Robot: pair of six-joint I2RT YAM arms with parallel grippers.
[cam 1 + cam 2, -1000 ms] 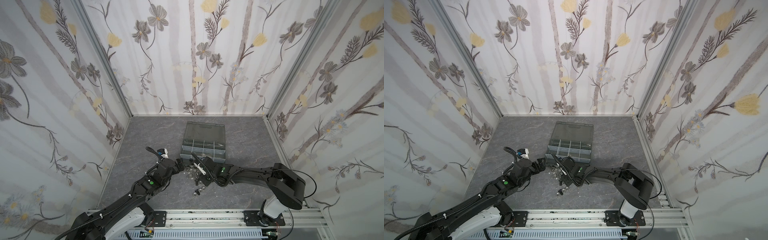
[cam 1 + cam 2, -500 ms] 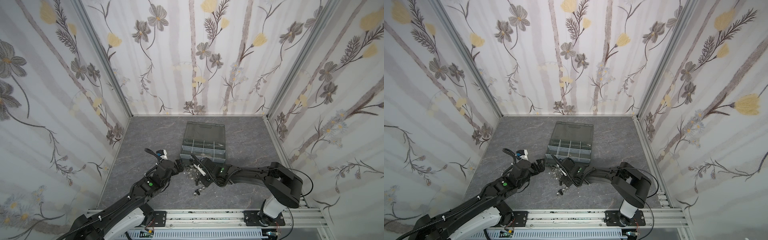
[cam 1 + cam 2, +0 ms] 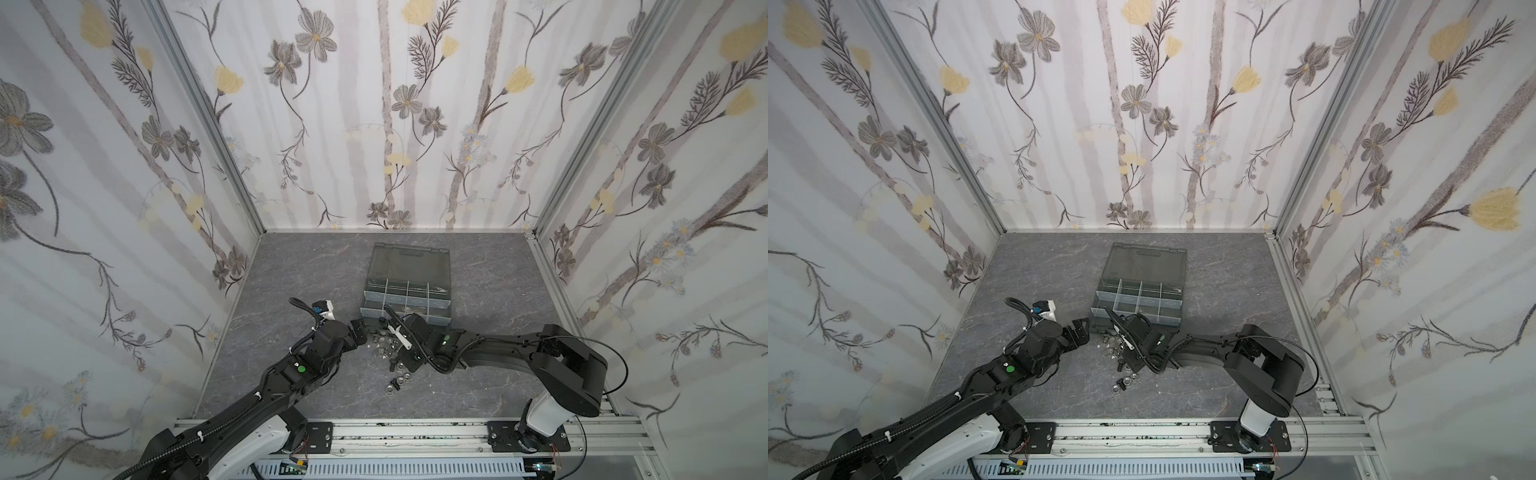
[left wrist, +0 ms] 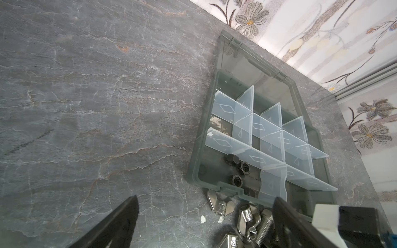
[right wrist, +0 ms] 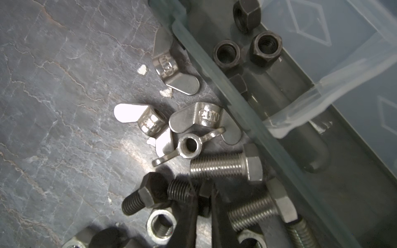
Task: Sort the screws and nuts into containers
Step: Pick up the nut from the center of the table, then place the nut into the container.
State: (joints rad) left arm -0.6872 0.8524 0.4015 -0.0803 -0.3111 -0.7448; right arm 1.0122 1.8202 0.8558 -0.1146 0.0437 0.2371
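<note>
Bare grey tabletop (image 3: 299, 270) is lying open left and right of the organiser case (image 3: 411, 257). Loose screws (image 5: 223, 166) and nuts (image 5: 161, 225) are crowding against the case's front wall. The right gripper (image 5: 203, 190) is standing in that heap, pinched on a black screw (image 5: 179, 189); the left gripper (image 4: 205, 201) is gaping wide just beside it, blocking that side.

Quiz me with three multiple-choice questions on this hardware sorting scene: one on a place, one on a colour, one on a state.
1. The black nuts lie: A on the lid; B in a corner compartment of the organiser case; C against the back wall.
2. The wing nuts on the table are: A black; B brass; C silver.
3. The right gripper is: A wide open; B closed on a black screw; C holding a wing nut.
Answers: B, they sit inside the case wall; C, they shine silver; B, its fingers pinch the screw.
</note>
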